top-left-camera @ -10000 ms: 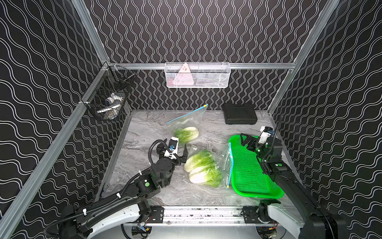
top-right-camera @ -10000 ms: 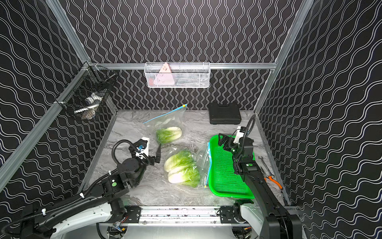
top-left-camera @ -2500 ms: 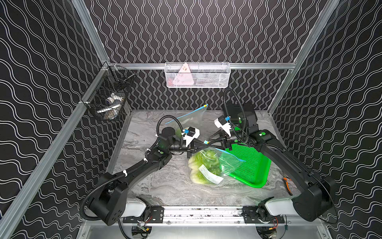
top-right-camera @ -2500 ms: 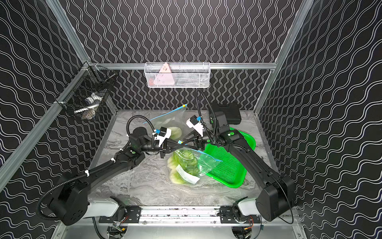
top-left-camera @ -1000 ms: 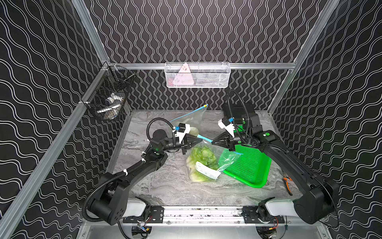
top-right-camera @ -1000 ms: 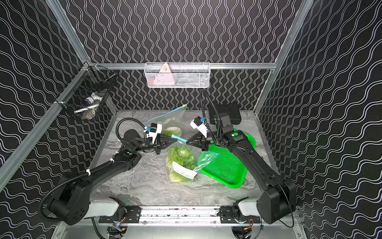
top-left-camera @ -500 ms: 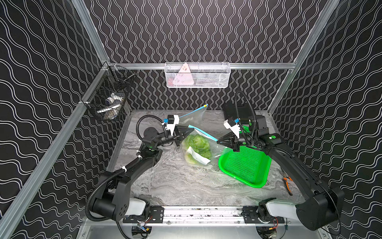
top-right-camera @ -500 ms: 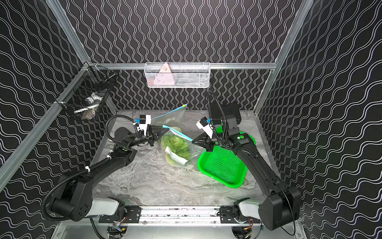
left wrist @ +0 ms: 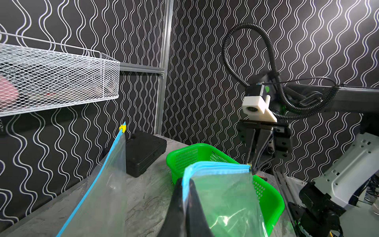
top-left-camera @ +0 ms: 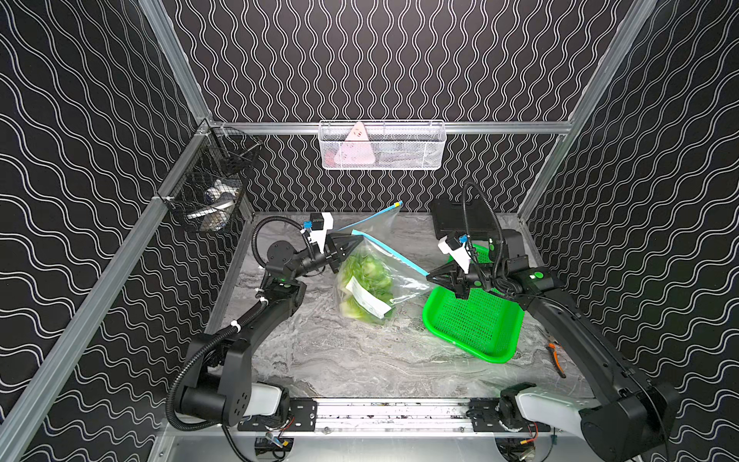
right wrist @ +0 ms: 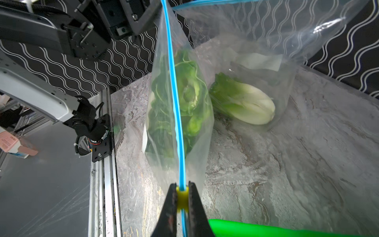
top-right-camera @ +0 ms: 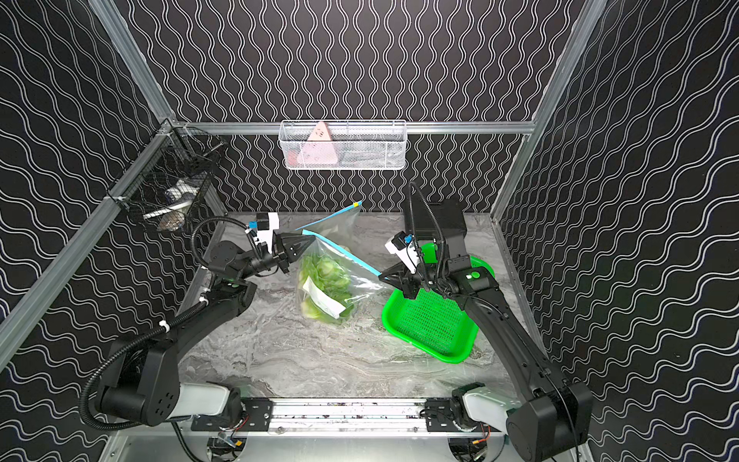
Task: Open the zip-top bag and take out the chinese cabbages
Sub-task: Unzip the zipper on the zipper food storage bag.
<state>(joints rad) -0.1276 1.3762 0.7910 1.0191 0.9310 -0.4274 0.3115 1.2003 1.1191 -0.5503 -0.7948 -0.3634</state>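
A clear bag (top-left-camera: pixel 400 280) (top-right-camera: pixel 352 280) was held up just beside the green basket (top-left-camera: pixel 472 324) (top-right-camera: pixel 432 324), on the side facing the left arm. It was stretched by its blue zip strip (top-left-camera: pixel 390 253) (top-right-camera: pixel 344 253) between the two arms.

The left gripper (top-left-camera: pixel 360 239) (top-right-camera: pixel 312 239) was pressed together on the end of the strip farthest from the basket. In the left wrist view its fingers (left wrist: pixel 176 205) were seen pinching the blue edge. The right gripper (top-left-camera: pixel 428 276) (top-right-camera: pixel 380 276) was placed over the basket's rim nearest the bag. In the right wrist view (right wrist: pixel 182 187) it was seen clamped on the yellow slider (right wrist: pixel 182 198). From there the strip was seen as a single blue line.

Leafy green cabbages (top-left-camera: pixel 366 272) (top-right-camera: pixel 324 276) (right wrist: pixel 190 96) were contained in the hanging bag, which bore a white label (top-left-camera: pixel 368 302). Whether its lower end rested on the table (top-left-camera: pixel 360 360) could not be told.

A second bag (top-left-camera: pixel 380 220) (right wrist: pixel 266 30) was set farther from the basket, beyond the held one. A lone cabbage (right wrist: pixel 244 104) with a white base was seen lying inside it.

A black case (top-left-camera: pixel 450 216) (left wrist: pixel 143 151) was placed behind the basket, towards the back wall. A pair of pliers (top-left-camera: pixel 556 354) was left on the table near the basket, on the side away from the bag.
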